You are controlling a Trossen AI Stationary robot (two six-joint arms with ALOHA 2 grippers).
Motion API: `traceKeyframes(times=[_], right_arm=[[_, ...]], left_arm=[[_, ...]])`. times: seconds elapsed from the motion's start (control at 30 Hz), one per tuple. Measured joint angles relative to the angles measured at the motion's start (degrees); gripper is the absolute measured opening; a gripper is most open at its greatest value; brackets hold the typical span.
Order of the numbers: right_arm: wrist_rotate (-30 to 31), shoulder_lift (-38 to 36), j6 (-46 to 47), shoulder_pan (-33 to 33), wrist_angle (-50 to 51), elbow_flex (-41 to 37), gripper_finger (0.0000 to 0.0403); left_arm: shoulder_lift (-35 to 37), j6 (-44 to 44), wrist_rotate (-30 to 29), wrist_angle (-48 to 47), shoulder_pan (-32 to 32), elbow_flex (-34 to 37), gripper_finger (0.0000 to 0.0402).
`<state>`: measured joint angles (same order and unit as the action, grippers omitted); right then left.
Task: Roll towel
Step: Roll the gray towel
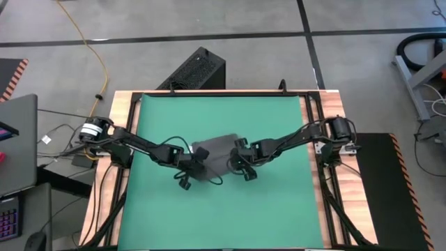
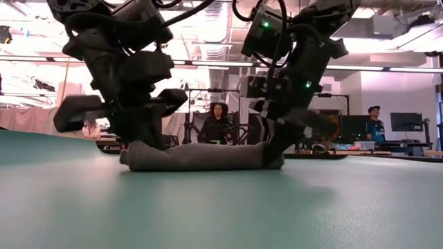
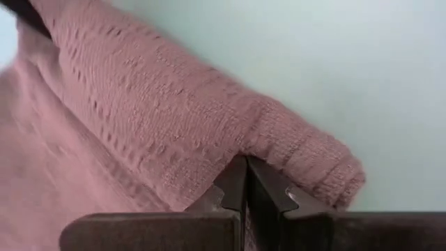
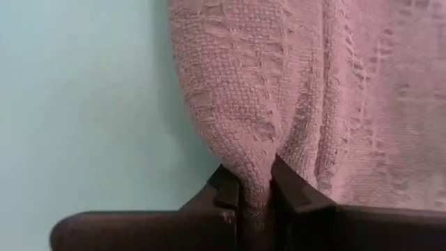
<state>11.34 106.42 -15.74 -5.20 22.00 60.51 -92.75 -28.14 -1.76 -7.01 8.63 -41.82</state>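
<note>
The dark grey towel lies partly rolled in the middle of the green mat. In the low view it is a low roll lying across the mat. My left gripper is at the towel's left end and my right gripper at its right end, both at the near side and both shut. In the left wrist view the rolled fold bulges just beyond my shut fingertips. In the right wrist view cloth runs between my fingers. The white tag is hidden. My left gripper is shut at the near side of the rolled fold, near its left end, coming from above. How much cloth is between the tips does not show. The towel rests on the mat. My right gripper pinches a raised fold of the towel between its two fingers, near the towel's right end, coming from above. The cloth bunches into a ridge at the fingertips. The rest of the towel lies on the mat.
The mat has bare green surface on all sides of the towel. A wooden table frame borders it. A black box stands beyond the far edge. People sit in the room behind the table.
</note>
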Motion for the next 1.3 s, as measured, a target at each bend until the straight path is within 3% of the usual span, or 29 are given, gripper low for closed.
traceKeyframes(times=[0.17, 0.4, 0.5, 0.63, 0.8, 0.87, 1.03, 1.3], right_arm=[[-10.32, -4.00, 6.75, 0.09, 3.72, -0.24, 0.0048], [-18.95, -5.61, 11.43, 1.43, 7.36, -0.33, 0.0048], [-19.02, -5.15, 11.55, 1.10, 7.75, -0.21, 0.0048], [-19.01, -5.15, 11.71, 0.77, 7.83, -0.20, 0.0048], [-19.14, -5.15, 11.75, 0.88, 7.74, -0.20, 0.0048], [-19.20, -5.15, 11.76, 0.88, 7.78, -0.20, 0.0048], [-19.20, -5.15, 11.81, 0.88, 7.76, -0.20, 0.0048], [-20.49, -5.15, 11.53, 0.84, 8.04, -0.15, 0.0048]], left_arm=[[-0.11, 12.96, 5.46, 5.34, -0.34, 0.06, 0.0000], [-0.13, 25.27, 4.67, 10.99, -0.18, 0.09, 0.0000], [1.62, 28.90, -1.37, 13.30, 0.86, 0.22, 0.0000], [7.11, 25.04, -9.32, 13.67, 3.52, 0.11, 0.0000], [7.72, 22.67, -9.70, 12.49, 5.14, 0.11, 0.0000], [5.92, 22.15, -12.49, 13.09, 6.72, 0.06, 0.0000], [1.87, 26.84, -14.77, 20.08, 8.00, 4.23, 0.0000], [2.02, 29.27, -18.05, 23.72, 6.47, 8.69, 0.0000]])
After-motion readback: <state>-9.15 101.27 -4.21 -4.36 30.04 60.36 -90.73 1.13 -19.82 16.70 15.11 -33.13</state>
